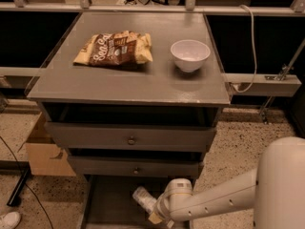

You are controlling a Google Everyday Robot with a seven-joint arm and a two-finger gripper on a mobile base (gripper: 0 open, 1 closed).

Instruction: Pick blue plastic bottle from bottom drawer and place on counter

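The blue plastic bottle (143, 198) lies tilted in the open bottom drawer (102, 205), its pale body pointing up and to the left. My gripper (156, 213) reaches in from the right on a white arm and sits right at the bottle's lower right end, touching or around it. The wrist covers that end of the bottle. Above the three drawers, the grey counter (119, 82) stretches wide.
On the counter lie a brown chip bag (114, 48) and a white bowl (190, 55). Two knobbed drawers (131, 140) stand slightly pulled out above the bottom one. A cardboard box (45, 151) sits on the floor at left. A cable (251, 42) hangs at right.
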